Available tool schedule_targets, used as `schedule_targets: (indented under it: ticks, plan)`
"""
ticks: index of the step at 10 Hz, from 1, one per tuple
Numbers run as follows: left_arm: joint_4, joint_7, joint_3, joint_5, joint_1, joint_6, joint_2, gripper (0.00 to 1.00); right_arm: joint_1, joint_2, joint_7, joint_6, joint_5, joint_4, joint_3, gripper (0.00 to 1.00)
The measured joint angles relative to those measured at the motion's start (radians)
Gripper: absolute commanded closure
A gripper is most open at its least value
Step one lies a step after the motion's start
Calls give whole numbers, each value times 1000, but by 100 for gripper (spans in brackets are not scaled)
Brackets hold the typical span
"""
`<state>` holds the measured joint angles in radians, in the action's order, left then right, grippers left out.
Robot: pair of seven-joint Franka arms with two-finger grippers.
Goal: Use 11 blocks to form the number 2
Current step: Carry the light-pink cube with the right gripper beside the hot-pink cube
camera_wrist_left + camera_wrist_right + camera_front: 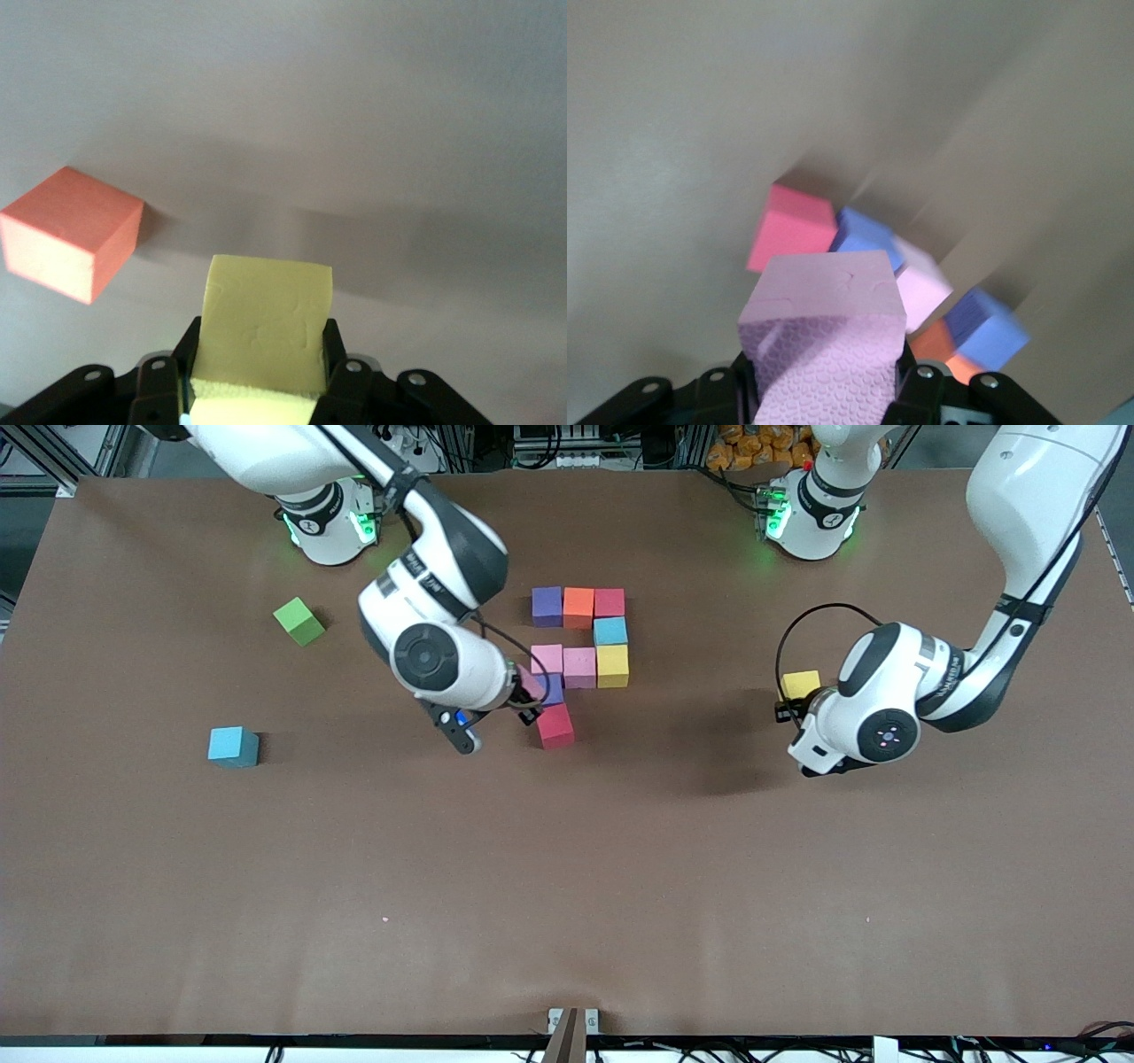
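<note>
Brown counter (567,886), partly built number 2 (580,642) at its middle. Right tool (528,693) over the figure's lower rows, clenched on a pink block (824,341), beside the red block (555,725). Left tool (791,707) toward the left arm's end, clenched on a yellow block (801,684). Lime-green cube (299,621) and a loose light blue cube (233,747) toward the right arm's end.

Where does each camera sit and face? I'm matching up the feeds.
Front: high across the table, facing both arms and the unfinished 2.
Left wrist: on the left arm, over its claw, shut on a yellow block.
Right wrist: on the right arm, over its claw, shut on a pink block.
Shared by front and right wrist: the red block.
</note>
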<state>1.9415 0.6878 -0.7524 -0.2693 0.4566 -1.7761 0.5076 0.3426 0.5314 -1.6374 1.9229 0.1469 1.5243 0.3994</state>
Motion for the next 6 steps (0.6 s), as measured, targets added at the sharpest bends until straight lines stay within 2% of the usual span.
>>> schedule_targets:
  ticks: [3, 6]
  plan:
    - [-70, 73, 0, 65, 20, 23, -6, 100, 102, 22, -203, 145, -33, 6, -10, 100]
    - [-94, 138, -2, 108, 16, 24, -6, 100, 235, 79, -357, 289, -138, 6, -86, 100]
